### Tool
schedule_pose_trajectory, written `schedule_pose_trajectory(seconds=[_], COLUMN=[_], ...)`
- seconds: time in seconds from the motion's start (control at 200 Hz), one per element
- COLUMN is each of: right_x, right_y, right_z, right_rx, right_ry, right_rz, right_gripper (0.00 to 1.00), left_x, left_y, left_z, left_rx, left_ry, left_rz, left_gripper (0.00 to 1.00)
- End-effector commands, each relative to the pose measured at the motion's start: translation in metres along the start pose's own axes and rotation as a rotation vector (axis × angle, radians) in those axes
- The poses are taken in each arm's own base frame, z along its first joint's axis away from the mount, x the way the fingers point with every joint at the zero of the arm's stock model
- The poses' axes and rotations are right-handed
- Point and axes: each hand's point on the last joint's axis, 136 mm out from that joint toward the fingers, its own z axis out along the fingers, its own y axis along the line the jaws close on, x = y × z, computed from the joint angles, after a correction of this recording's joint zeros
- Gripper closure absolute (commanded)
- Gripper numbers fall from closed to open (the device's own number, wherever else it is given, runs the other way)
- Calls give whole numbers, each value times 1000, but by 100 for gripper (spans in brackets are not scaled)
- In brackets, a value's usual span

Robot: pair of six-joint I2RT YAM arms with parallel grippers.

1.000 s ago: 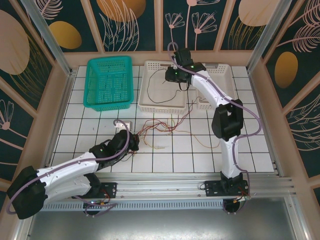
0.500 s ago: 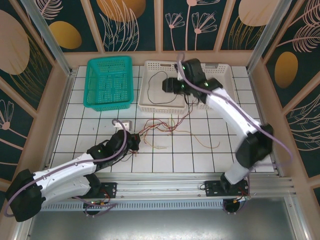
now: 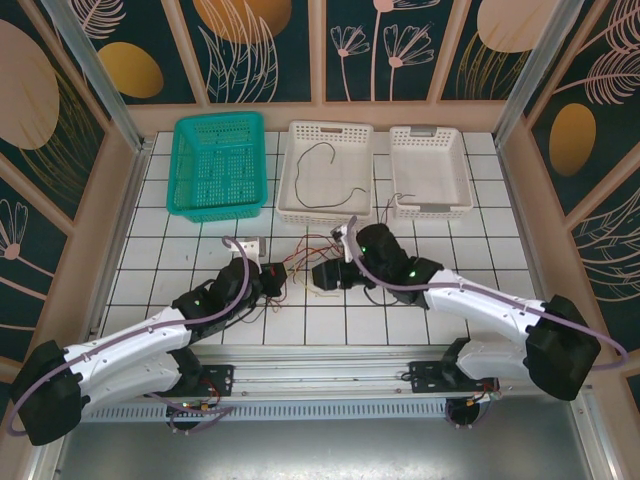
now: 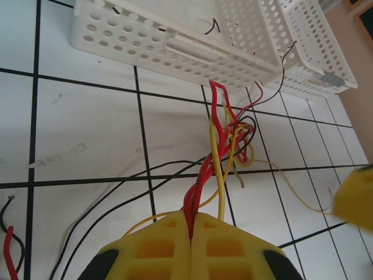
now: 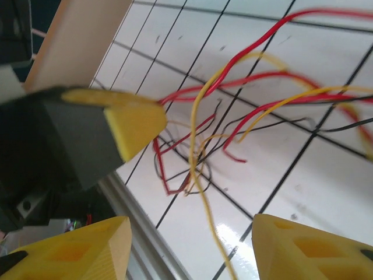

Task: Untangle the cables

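Both fingers of the left gripper (image 4: pixel 190 232) are pressed together, pinching red strands of the cables (image 4: pixel 224 131), which fan out over the white tiled table (image 4: pixel 87 128). The right gripper (image 5: pixel 186 245) hangs spread wide just above the same tangle, gripping nothing. One dark cable (image 3: pixel 318 147) lies in the middle white basket (image 3: pixel 285 212).

Three baskets stand in a row along the far edge of the bench (image 3: pixel 180 250): the left basket (image 3: pixel 218 212), the middle basket (image 3: pixel 326 214) and the right basket (image 3: pixel 432 210). A loose cable (image 3: pixel 320 145) lies in the middle basket. Nearer, the tangled cables (image 4: pixel 233 131) lie on the bench between the left claw (image 3: pixel 277 284) and the right claw (image 3: pixel 318 276).
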Motion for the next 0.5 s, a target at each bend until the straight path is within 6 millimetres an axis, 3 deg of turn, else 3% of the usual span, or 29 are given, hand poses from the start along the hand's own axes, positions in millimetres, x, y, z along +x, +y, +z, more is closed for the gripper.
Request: schedule_pose_trajectory(seconds=[0.0, 0.255, 0.425, 0.495], right_x=[-11, 1, 2, 4], right_y=[21, 5, -13, -13], right_z=[10, 42, 51, 54], right_rx=[-59, 66, 154, 155], right_ry=[-87, -51, -39, -32], right_rz=[-54, -114, -125, -128], right_gripper=[43, 44, 47, 56], left_x=[-15, -19, -21, -20], left_y=[-23, -29, -31, -30], left_z=[-3, -5, -8, -8], left_rx=[80, 100, 105, 107], left_ry=[-38, -44, -49, -50], left_rz=[-37, -54, -56, -59], left_gripper=[100, 100, 100, 100])
